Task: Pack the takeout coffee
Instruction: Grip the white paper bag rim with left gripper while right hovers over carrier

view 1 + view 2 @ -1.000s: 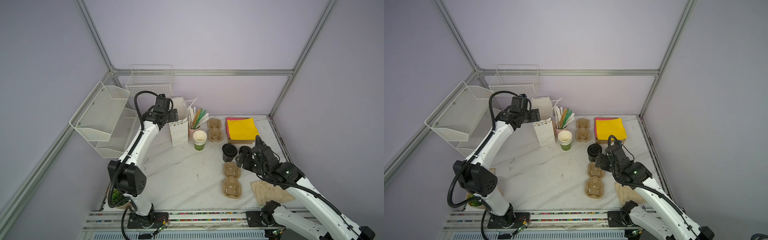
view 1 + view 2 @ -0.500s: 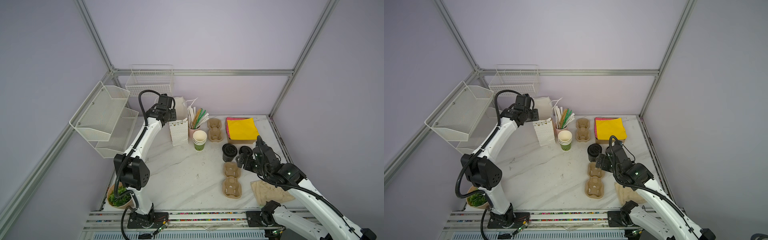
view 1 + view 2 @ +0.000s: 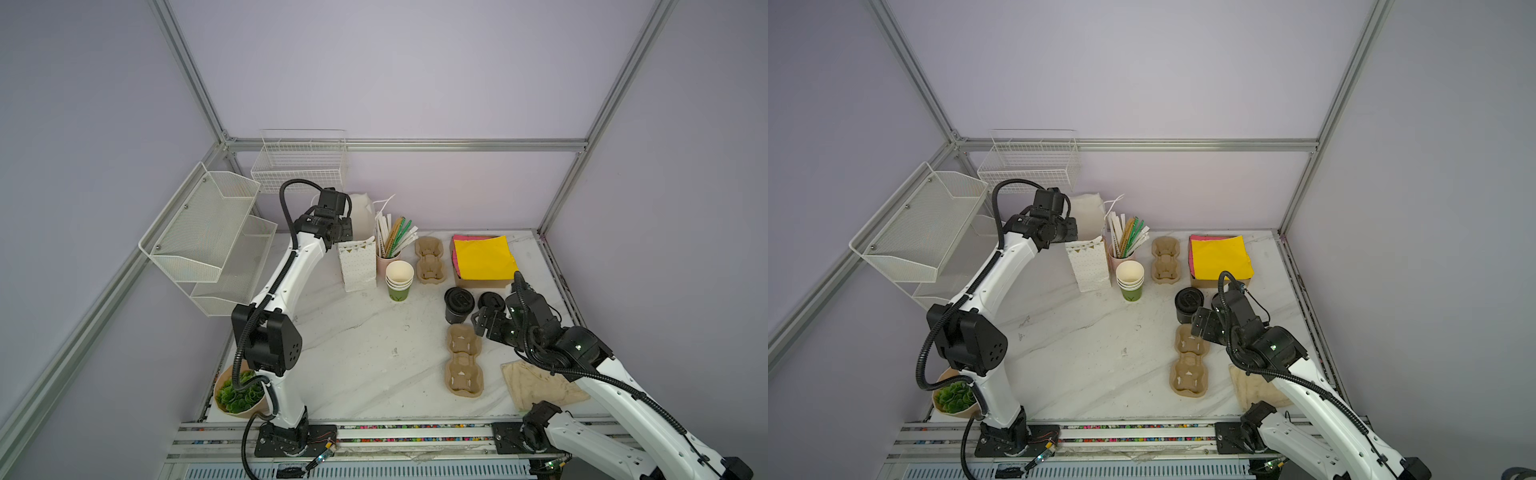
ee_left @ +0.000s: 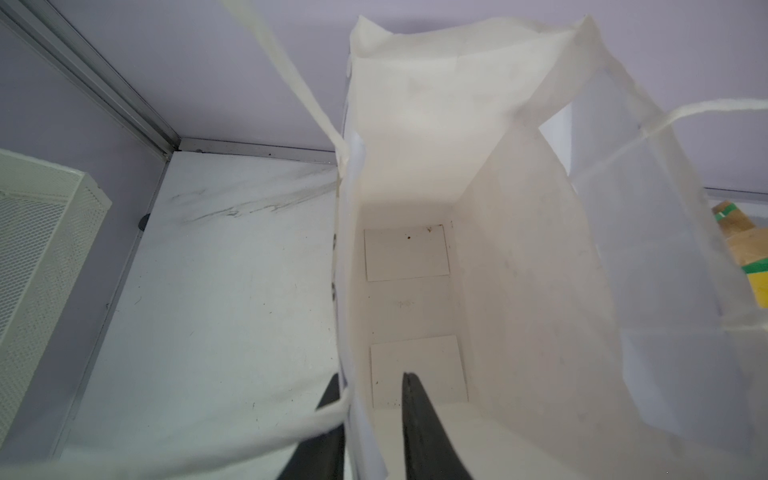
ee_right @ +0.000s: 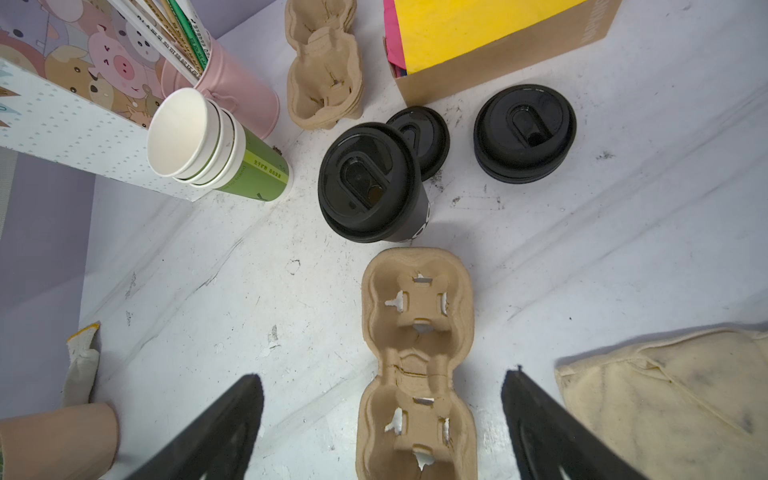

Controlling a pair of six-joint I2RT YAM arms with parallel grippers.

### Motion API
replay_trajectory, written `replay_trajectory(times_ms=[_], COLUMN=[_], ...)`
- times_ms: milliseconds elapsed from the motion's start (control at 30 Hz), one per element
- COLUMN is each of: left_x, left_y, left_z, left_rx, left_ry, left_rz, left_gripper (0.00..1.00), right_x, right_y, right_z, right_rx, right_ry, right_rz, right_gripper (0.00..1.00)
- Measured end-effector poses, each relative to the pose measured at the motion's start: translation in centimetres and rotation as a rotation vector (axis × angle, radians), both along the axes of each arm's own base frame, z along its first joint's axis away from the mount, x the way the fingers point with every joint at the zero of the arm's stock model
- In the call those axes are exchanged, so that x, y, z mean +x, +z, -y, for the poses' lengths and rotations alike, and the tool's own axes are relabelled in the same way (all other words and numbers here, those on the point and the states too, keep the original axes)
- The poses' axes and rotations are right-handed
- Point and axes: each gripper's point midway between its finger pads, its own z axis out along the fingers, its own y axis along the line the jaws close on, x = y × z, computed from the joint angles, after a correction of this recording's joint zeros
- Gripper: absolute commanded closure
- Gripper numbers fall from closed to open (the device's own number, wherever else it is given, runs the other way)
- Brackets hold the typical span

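Observation:
The takeout coffee (image 3: 458,305) (image 3: 1188,303) (image 5: 368,180) is a dark cup with a black round lid, upright right of the table's centre. My right gripper (image 5: 382,374) (image 3: 484,319) hovers open just on the near side of it, above a brown two-cup carrier (image 3: 463,361) (image 5: 417,316), holding nothing. A tall white bag (image 3: 363,214) (image 4: 415,124) stands open at the back left. My left gripper (image 4: 370,378) straddles its rim, one finger outside and one inside. The jaws are narrow with a small gap still showing. The bag is empty inside.
A pink cup of straws (image 3: 388,253) and stacked green cups (image 3: 400,278) crowd beside the white bag. Spare carriers (image 3: 430,259), a box of yellow napkins (image 3: 482,257), loose black lids (image 5: 524,133), a cloth (image 3: 540,384), wire shelves (image 3: 208,232) and a plant (image 3: 237,395) surround them.
My left gripper has moved only a little at the white bag's rim and its jaws have narrowed from wide to a small gap. The right arm has hardly moved.

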Motion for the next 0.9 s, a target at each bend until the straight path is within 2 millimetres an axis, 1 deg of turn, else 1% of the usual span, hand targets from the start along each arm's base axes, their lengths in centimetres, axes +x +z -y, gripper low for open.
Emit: replay_trajectory(times_ms=[67,167,367,500,600,667,767,833,900], left_x=[0.0,0.0,0.0,-0.1,-0.5,-1.2,-3.2,-5.2,-7.9], left_y=[0.0,0.0,0.0,0.0,0.4,1.4,4.6,7.7,11.0], left_z=[-0.1,-0.2,-0.6,-1.1,-1.6,-1.9,-2.4,-2.8,-3.3], left_rx=[0.004,0.010,0.018,0.024,0.031,0.029,0.010,-0.014,-0.049], left_ry=[0.001,0.006,0.015,0.028,0.041,0.048,0.056,0.061,0.062], left_rz=[0.000,-0.001,-0.003,-0.003,-0.004,0.008,0.058,0.121,0.199], left_gripper=[0.85,0.87,1.00,1.00,1.00,1.00,1.00,1.00,1.00], right_x=[0.0,0.0,-0.1,-0.1,-0.2,-0.2,-0.2,-0.2,-0.1], right_y=[0.0,0.0,-0.2,-0.2,-0.2,-0.2,-0.2,-0.3,-0.4], right_z=[0.0,0.0,-0.4,-0.5,-0.6,-0.6,-0.7,-0.7,-0.8], right_rx=[0.000,0.000,0.008,0.012,0.017,0.018,0.017,0.017,0.018], right_ry=[0.000,0.001,0.014,0.019,0.024,0.026,0.028,0.031,0.033], right_rz=[0.000,-0.001,-0.015,-0.017,-0.019,-0.020,-0.020,-0.023,-0.026], right_gripper=[0.07,0.07,0.07,0.07,0.07,0.07,0.07,0.07,0.07])
